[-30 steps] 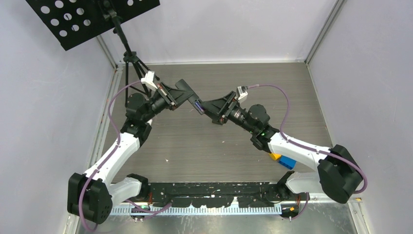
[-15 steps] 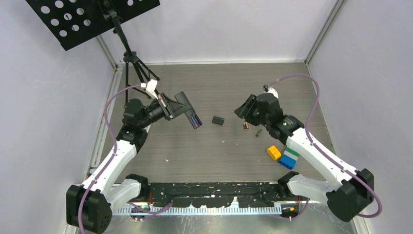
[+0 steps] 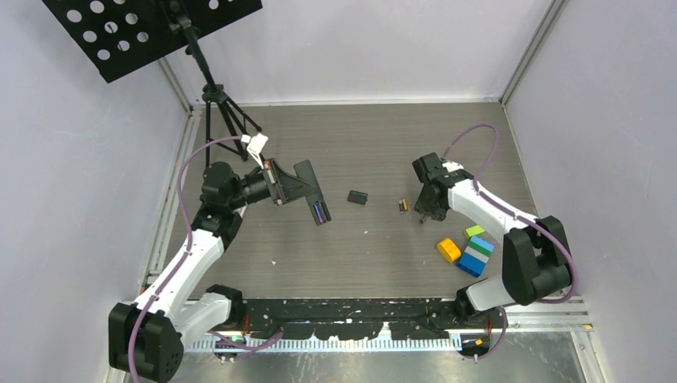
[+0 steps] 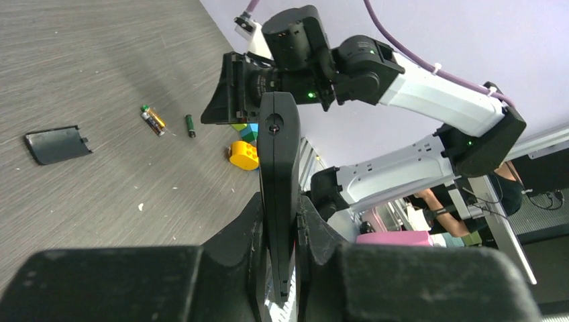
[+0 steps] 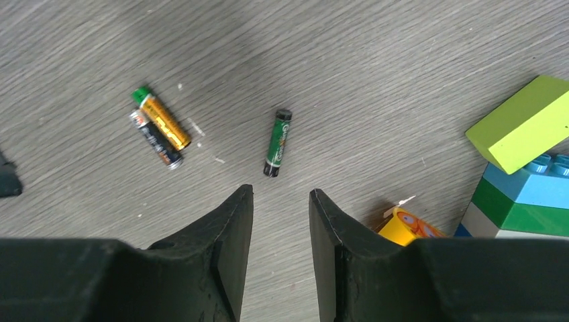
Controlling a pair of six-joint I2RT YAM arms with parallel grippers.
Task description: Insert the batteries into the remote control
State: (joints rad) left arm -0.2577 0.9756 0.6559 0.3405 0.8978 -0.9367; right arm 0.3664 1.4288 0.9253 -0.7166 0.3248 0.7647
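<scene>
Green battery (image 5: 277,143): flat on the wood-grain counter (image 5: 416,47), on its own between the gold/black pair and the toy blocks.
Long axis: runs nearly straight away from the right claw (image 5: 280,194) with a slight tilt, so the jaws would close across its thin side.
Bearing: just ahead of the right claw's fingertips, lined up with the gap, not touching.
Right claw state: jaws part-way apart, nothing between them.
Nearer arm: right, by far.
Gold battery (image 5: 161,127) + black battery (image 5: 156,147): side by side and touching, angled, just left of the green one in the right wrist view.
Remote control (image 4: 278,154): held off the counter, edge-on to the left wrist camera, well apart from the loose cells.
Left claw (image 4: 280,204) state: clamped tight on the remote control.
Purple-blue battery (image 3: 320,213): looks seated in the remote's open back.
Battery cover (image 4: 57,144): flat on the counter, between the remote and the pair.
Blocks: lime block (image 5: 527,124), stacked blue-green blocks (image 5: 523,201) and yellow block (image 5: 409,225), right of the green battery.
Step (judged): right arm lining up to pick the green battery.
Risk (judged): the round cell may roll if nudged off-centre.
</scene>
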